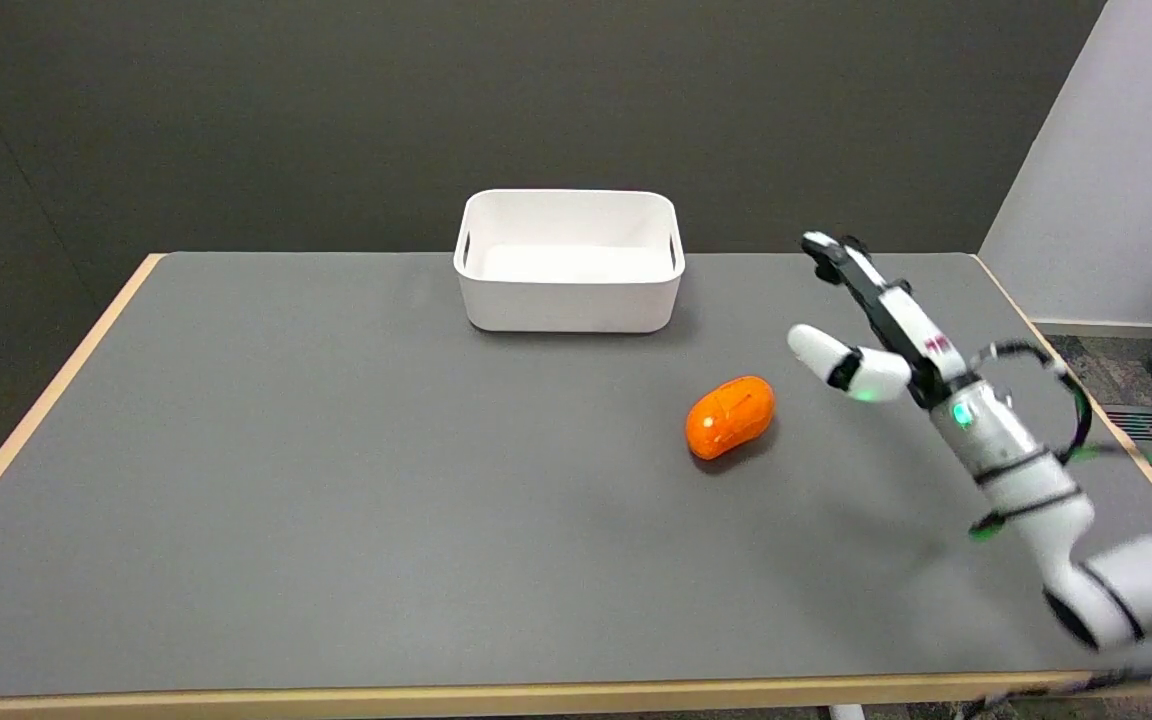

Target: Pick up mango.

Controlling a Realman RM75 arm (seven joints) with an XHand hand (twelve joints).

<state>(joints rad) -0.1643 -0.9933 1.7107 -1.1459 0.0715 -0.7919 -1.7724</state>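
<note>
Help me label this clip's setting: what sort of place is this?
Probably a robot lab or test room: a bare grey table before a plain dark wall, holding only a mango and a white bin, with the right hand reaching in.

We see a glossy orange mango (pixel 729 417) on a plain grey tabletop (pixel 336 480) edged in pale wood. The bin (pixel 568 262) is white all over. Our right hand (pixel 871 335) is white and black, with a small green light near the wrist. The back wall is dark grey-brown.
</note>
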